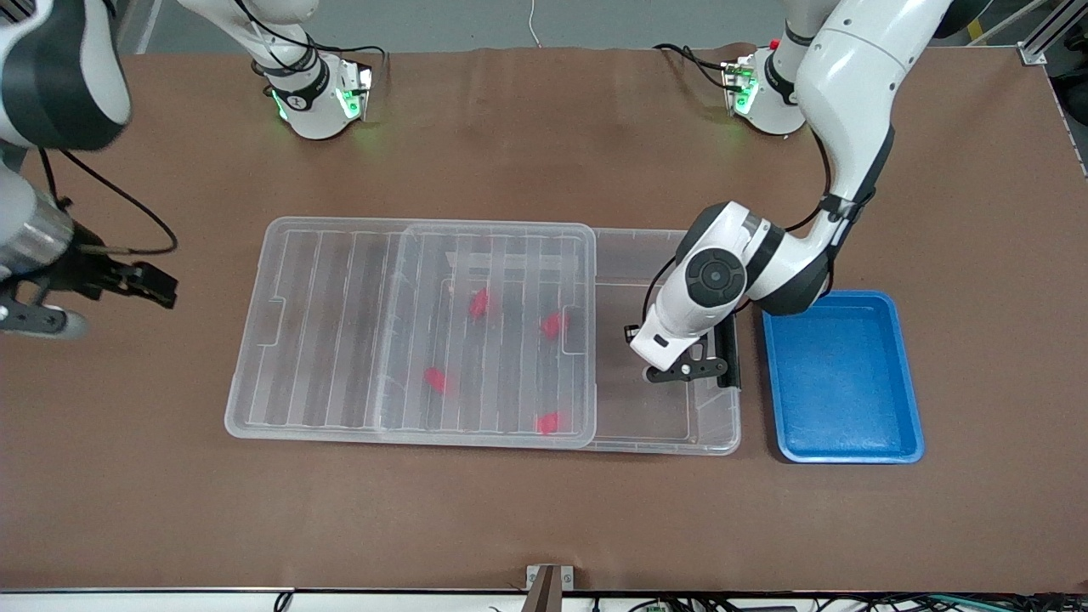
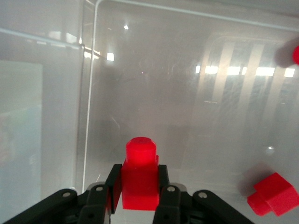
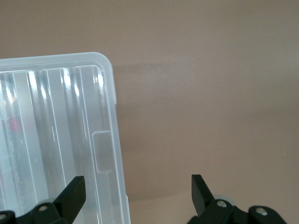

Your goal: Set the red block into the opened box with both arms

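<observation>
i find the task near its end: the left gripper [image 2: 140, 196] is down inside the uncovered end of the box [image 1: 663, 444], toward the left arm's end of the table, and its fingers are pinched on the red block [image 2: 140, 179], which stands stub outward between them. the block is therefore already within the box walls but, in my judgement, not yet placed; what is left is to let it go and lift the arm clear. the lid [image 1: 340, 340] lies slid toward the right arm's end, overhanging that end of the box and leaving the opening the left arm uses. four other red blocks [image 1: 436, 380] show through the ribbed lid, resting on the box floor. the right gripper [image 1: 136, 285] hangs over bare table just off the lid's end, jaws spread wide and holding nothing; that arm is moving. the blue tray [image 1: 901, 450] sits beside the box at the left arm's end with nothing in it. as to the views: the front view hides the held block under the left arm's wrist, and only the left wrist view confirms the grip and shows another loose block [image 2: 273, 193] lying close by on the box floor. the right wrist view alone shows the spread fingers [image 3: 72, 193] straddling the lid's rounded corner [image 3: 105, 63].
</observation>
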You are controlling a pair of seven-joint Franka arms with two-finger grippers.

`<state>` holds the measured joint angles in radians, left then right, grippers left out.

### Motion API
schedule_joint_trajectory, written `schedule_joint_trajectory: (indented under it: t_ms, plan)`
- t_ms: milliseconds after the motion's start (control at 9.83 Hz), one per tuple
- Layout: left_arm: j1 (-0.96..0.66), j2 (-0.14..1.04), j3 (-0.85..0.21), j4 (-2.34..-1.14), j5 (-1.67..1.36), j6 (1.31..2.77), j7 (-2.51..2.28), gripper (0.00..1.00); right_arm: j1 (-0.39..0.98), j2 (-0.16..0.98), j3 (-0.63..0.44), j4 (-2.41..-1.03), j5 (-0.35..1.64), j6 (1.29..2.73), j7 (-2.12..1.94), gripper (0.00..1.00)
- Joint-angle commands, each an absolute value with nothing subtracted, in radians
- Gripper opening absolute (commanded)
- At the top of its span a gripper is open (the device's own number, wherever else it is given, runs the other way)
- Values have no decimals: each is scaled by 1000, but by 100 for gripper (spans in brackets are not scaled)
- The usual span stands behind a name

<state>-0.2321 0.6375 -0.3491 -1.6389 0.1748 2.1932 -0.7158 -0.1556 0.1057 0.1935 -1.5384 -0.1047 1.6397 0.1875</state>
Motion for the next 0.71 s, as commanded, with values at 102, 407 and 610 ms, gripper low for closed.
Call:
schedule_joint_trajectory:
  t_ms: [102, 407, 610]
  plan:
    - [-264, 733, -341, -1589, 201, 2220, -733, 5, -155, -12, 117, -1569, -17, 1524, 183, 100]
    - [-265, 741, -339, -1574, 202, 2233, -730, 100, -155, -17, 74, -1569, 18, 1502, 124, 100]
    - [-255, 704, -337, -1539, 202, 2192, -732, 100, -156, -15, 74, -1569, 20, 1502, 124, 100]
